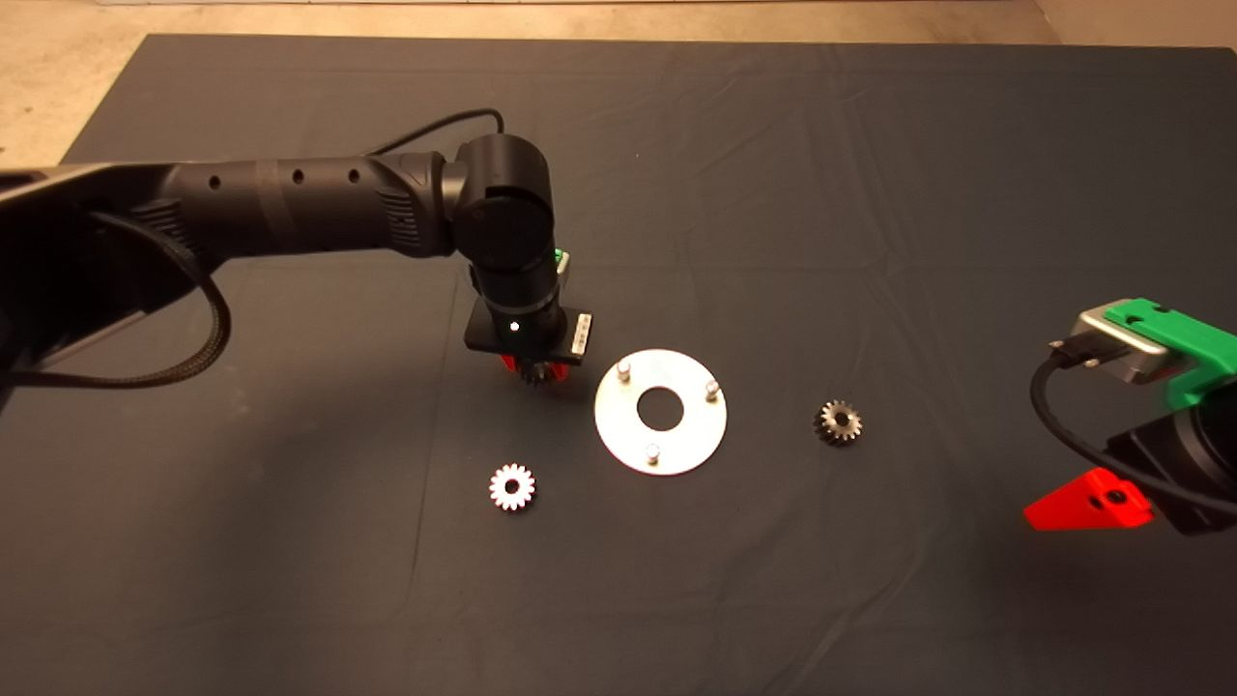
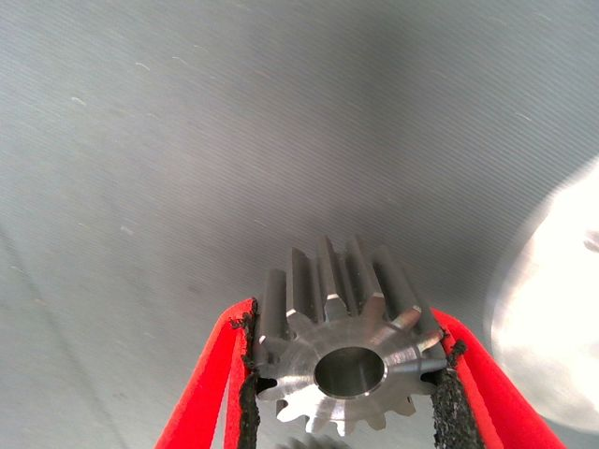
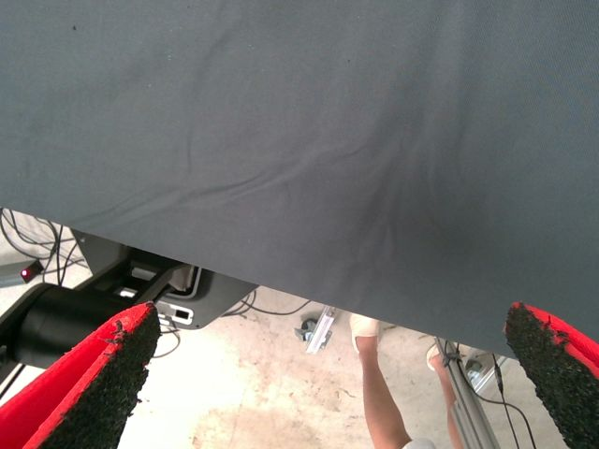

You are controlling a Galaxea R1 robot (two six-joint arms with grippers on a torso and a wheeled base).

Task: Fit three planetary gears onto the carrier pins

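Gears lie nearest on the dark mat (image 1: 870, 242): one bright planetary gear (image 1: 512, 486) rests flat at the near left, just left of the silver disc (image 1: 676, 447); a darker planetary gear (image 1: 838, 422) sits well apart to the disc's right, also lying flat. The right gripper (image 1: 1090, 503) waits at the near right edge, doing nothing; its wrist view shows its red fingers (image 3: 89, 383) spread wide with only mat and floor between them, and a person's leg (image 3: 384, 398) beyond the mat's edge.

Next comes the disc itself, flat, with a large centre hole and three carrier pins standing upright in a triangle: a near pin (image 1: 652, 452), a far-left pin (image 1: 623, 370) and a far-right pin (image 1: 712, 389); all three are bare, so no gear is installed yet.

Just left of the disc's far side, the left gripper (image 1: 532, 372) hangs under its black arm, pointing down; its two red fingers (image 2: 211, 393) are clenched on the third planetary gear (image 2: 342, 360), pads pressing on opposite sides of the teeth; the bore is open and unobstructed, though how level the gear is held is hard to judge. The bright edge of the disc (image 2: 552, 318) shows beside the gear in the wrist view.

The far-left pin lies to the right of the held gear, close by, and the left arm is much the nearer arm to it; likely the bore must be carried rightward and lined up over that upright stud, then lowered.
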